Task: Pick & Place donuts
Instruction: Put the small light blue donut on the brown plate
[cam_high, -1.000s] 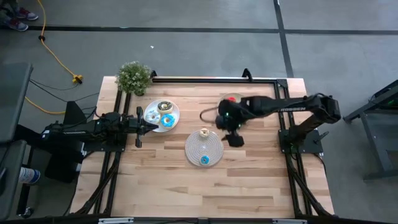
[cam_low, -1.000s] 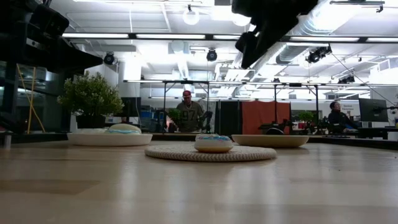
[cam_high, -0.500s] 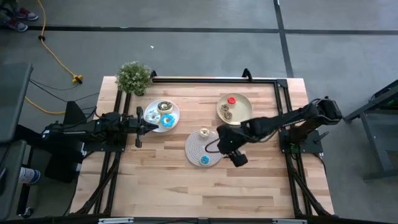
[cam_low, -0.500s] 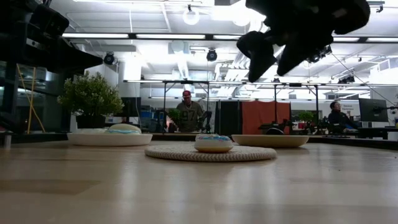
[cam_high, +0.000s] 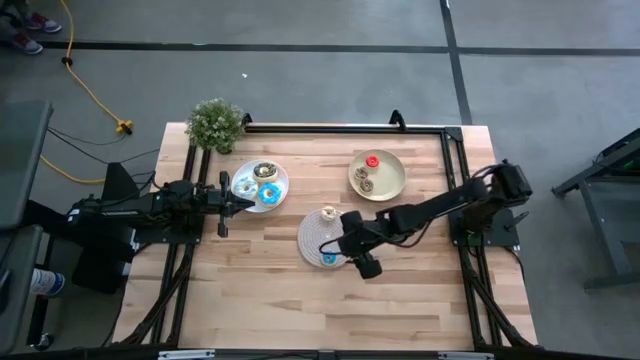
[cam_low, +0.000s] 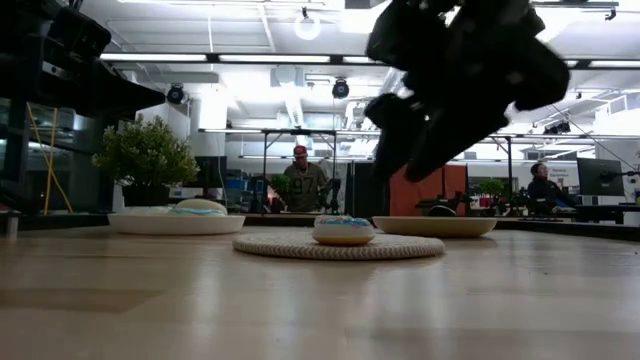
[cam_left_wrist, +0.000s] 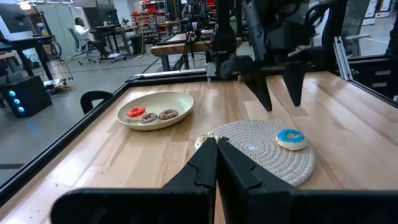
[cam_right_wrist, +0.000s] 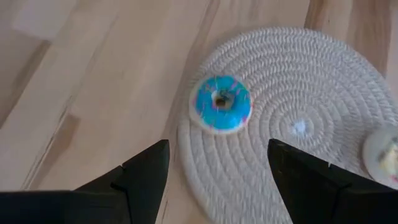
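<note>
The right pincer (cam_right_wrist: 217, 165) hangs open and empty above the near edge of the round woven mat (cam_high: 322, 240), its two fingers (cam_right_wrist: 142, 171) spread wide on either side of the blue-iced donut (cam_right_wrist: 220, 103), which lies flat on the mat near its rim. A cream donut (cam_high: 328, 213) sits at the mat's far edge. Farther back on the desk (cam_high: 300, 300), the yellow-green plate (cam_high: 388, 182) carries a red donut (cam_high: 372, 161) and two brown ones (cam_high: 366, 183). The white plate (cam_high: 247, 190) holds more donuts, among them a blue one (cam_high: 268, 194). Just beside that plate, the left pincer (cam_left_wrist: 217, 144) waits, closed on nothing. A potted plant (cam_high: 216, 124) stands at the far left corner.
</note>
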